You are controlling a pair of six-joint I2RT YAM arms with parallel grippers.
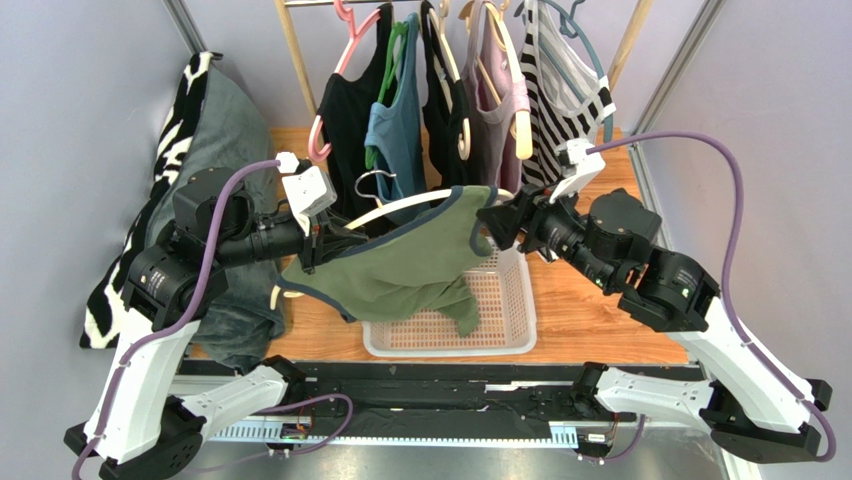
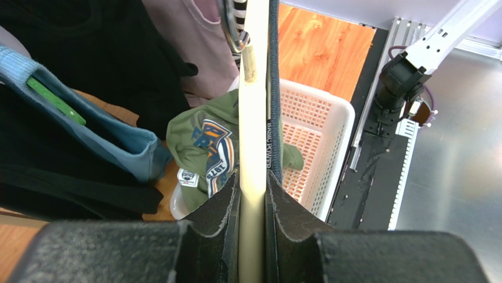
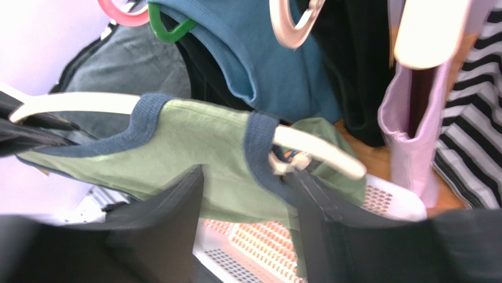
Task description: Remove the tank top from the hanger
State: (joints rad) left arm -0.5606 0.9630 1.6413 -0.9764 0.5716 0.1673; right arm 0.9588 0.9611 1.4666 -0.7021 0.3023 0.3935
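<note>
The green tank top (image 1: 400, 265) with navy trim hangs on a cream hanger (image 1: 400, 205), tilted over the white basket (image 1: 500, 300). My left gripper (image 1: 318, 248) is shut on the hanger's left arm near the hook; in the left wrist view the cream bar (image 2: 253, 118) runs straight up from between its jaws. My right gripper (image 1: 487, 228) is at the top's right shoulder. In the right wrist view its jaws (image 3: 246, 177) stand open, the green fabric (image 3: 194, 135) spans the gap, and the right finger (image 3: 306, 194) touches the navy strap edge beside the hanger's tip (image 3: 318, 150).
Behind, a rail holds several garments on hangers: black (image 1: 350, 110), blue (image 1: 395, 130), pink (image 1: 495, 100), striped (image 1: 560, 80). A heap of grey and black-and-white cloth (image 1: 215, 130) lies at the left. The basket stands on a wooden tabletop (image 1: 590, 310).
</note>
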